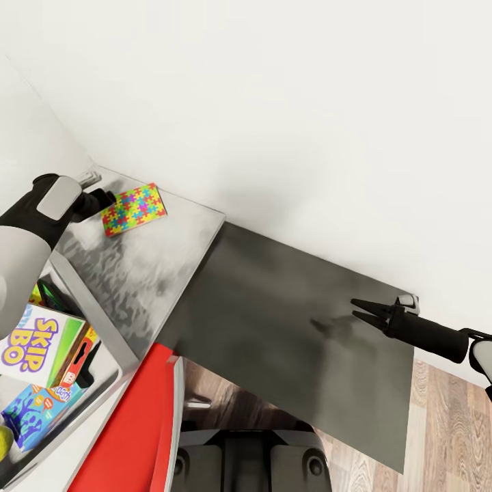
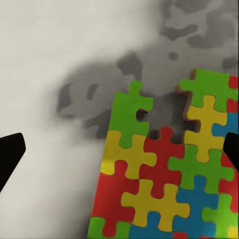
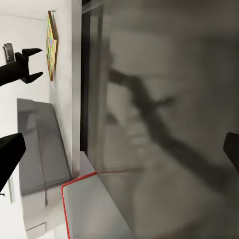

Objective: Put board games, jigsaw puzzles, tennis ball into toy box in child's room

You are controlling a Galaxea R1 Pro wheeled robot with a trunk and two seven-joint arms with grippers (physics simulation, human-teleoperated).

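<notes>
From the head view, the flat multicoloured jigsaw puzzle [image 1: 134, 209] lies on the pale grey table [image 1: 147, 273] by the wall, the left gripper [image 1: 102, 199] just beside it, while the right gripper [image 1: 361, 309] hangs spread above the dark panel [image 1: 294, 328]. In the left wrist view the fingers stand wide apart, empty, over the puzzle [image 2: 164, 174]. Centre over its near edge before pinching, I judge, then carry it to the grey toy box [image 1: 102, 342].

A pale grey table [image 1: 147, 273] stands in the left corner against the white wall. On it lie a colourful jigsaw puzzle [image 1: 134, 209] at the far end and a grey toy box [image 1: 96, 321] at the near left.
</notes>
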